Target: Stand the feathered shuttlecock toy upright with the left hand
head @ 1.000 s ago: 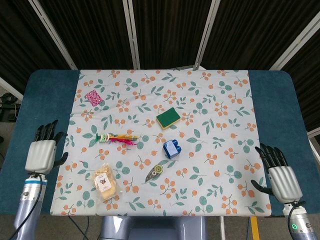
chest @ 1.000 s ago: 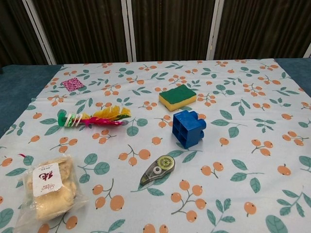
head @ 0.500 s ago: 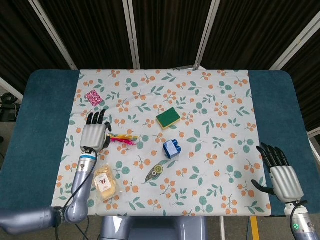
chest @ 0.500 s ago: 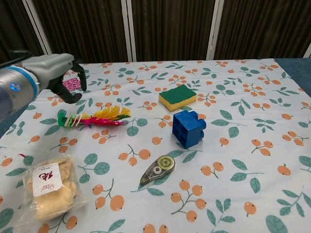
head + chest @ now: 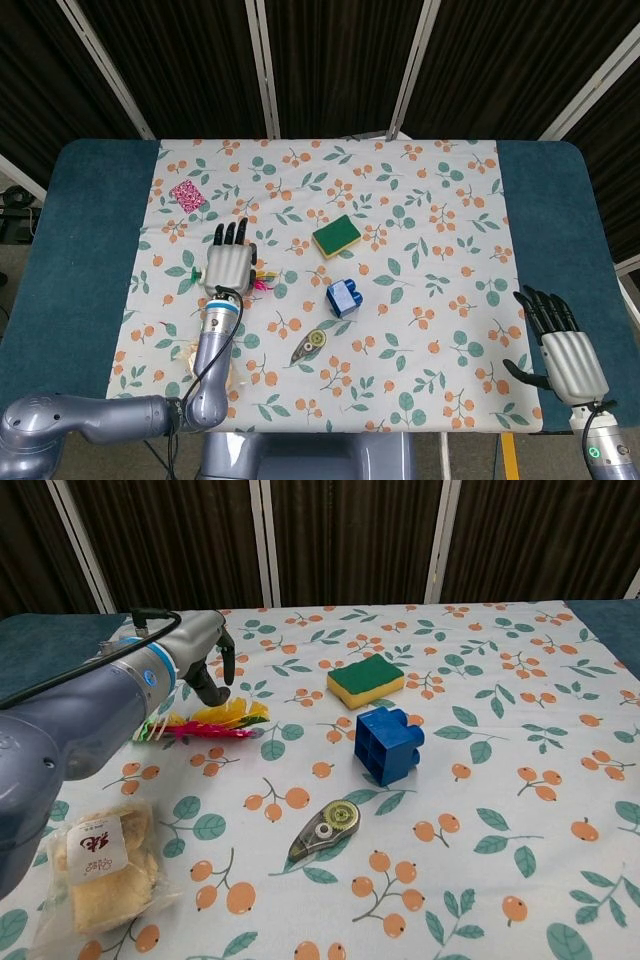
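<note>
Shuttlecock toy (image 5: pixel 205 723) lies flat, half hidden under the left hand (image 5: pixel 228 265), whose grip I cannot tell; right hand (image 5: pixel 566 354) rests open-fingered, holding nothing.

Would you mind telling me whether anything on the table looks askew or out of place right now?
The feathered shuttlecock toy lies flat on its side on the tablecloth, feathers pointing right, rather than standing upright. The left hand hovers above it with nothing in it. Nothing looks spilled or damaged.
</note>
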